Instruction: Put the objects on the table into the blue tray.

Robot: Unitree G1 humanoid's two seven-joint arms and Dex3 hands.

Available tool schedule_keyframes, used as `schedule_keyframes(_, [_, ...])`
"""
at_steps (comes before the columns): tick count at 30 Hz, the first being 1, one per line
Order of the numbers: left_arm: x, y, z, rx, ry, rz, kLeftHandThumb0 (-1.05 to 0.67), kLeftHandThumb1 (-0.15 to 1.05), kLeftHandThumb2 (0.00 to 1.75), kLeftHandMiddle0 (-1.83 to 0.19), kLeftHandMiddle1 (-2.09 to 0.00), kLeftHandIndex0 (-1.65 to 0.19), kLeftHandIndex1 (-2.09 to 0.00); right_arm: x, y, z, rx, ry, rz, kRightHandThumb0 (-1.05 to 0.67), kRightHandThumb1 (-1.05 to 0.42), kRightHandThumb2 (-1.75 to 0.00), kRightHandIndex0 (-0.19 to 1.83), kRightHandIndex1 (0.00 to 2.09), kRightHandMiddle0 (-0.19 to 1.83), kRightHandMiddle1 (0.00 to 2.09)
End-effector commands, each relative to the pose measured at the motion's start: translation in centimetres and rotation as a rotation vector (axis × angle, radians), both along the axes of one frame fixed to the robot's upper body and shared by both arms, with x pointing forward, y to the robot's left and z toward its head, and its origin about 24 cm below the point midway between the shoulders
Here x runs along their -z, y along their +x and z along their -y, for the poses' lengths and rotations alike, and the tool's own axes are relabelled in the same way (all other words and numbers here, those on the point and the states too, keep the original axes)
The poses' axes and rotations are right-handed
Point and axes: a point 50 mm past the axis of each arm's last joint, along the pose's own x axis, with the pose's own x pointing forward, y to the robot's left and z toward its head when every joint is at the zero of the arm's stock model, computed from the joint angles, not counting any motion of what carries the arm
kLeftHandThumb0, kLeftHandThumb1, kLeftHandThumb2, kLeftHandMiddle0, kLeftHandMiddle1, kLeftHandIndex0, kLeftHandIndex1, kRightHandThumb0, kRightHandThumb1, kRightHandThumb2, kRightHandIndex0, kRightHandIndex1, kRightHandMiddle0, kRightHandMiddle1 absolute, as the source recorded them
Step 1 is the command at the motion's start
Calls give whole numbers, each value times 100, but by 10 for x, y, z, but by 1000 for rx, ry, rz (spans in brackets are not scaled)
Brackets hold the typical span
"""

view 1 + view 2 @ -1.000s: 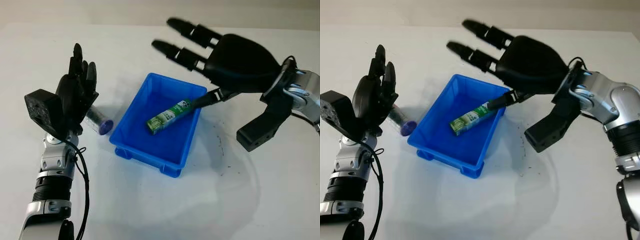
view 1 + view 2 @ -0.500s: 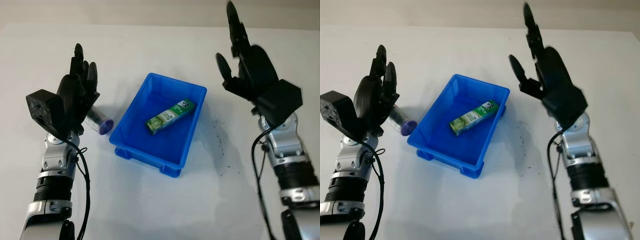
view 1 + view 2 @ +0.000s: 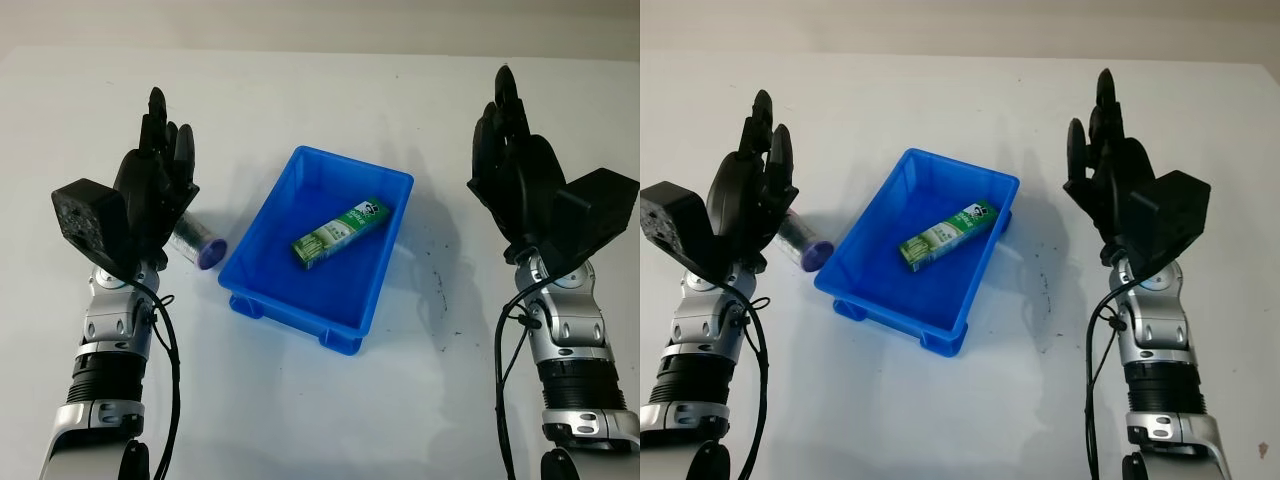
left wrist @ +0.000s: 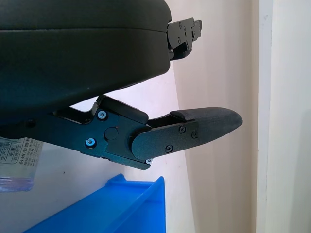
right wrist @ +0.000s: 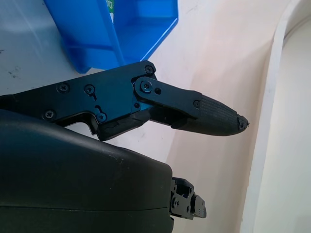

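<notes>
A blue tray (image 3: 390, 247) stands in the middle of the white table, and a green and white box (image 3: 340, 233) lies inside it. To the tray's left a clear bottle with a purple cap (image 3: 198, 245) lies on its side on the table; its clear body (image 4: 17, 160) also appears in the left wrist view. My left hand (image 3: 155, 190) is raised and open just left of the bottle, partly covering it. My right hand (image 3: 512, 170) is raised and open to the right of the tray, holding nothing.
The white table (image 3: 330, 400) runs wide around the tray, with faint dark marks (image 3: 440, 285) right of it. The tray's blue wall (image 5: 121, 29) is in the right wrist view, and its corner (image 4: 131, 206) in the left wrist view.
My right hand has drawn back from over the tray to the right and now stands upright. The green and white box stays in the tray. The left hand and bottle have not moved.
</notes>
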Motion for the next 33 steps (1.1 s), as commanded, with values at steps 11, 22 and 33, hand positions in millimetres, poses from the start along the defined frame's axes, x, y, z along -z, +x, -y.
schedule_keyframes(11, [-29,-12,-20,30,108,122,-73,105,63,19,0,19,0,-1,-4,-4,-9,27,10,-71,-105,-76,-19,0,-19,0])
schedule_keyframes(22, [-110,-13,-67,227,622,-37,-77,90,7,5,-8,1,-9,4,-4,-9,-16,57,-6,-72,-105,-75,-19,0,-19,0])
schedule_keyframes(33, [-110,-14,-37,201,1318,-60,-51,74,5,-2,-5,-3,-6,4,-3,-4,-22,54,-21,-72,-105,-76,-19,0,-19,0])
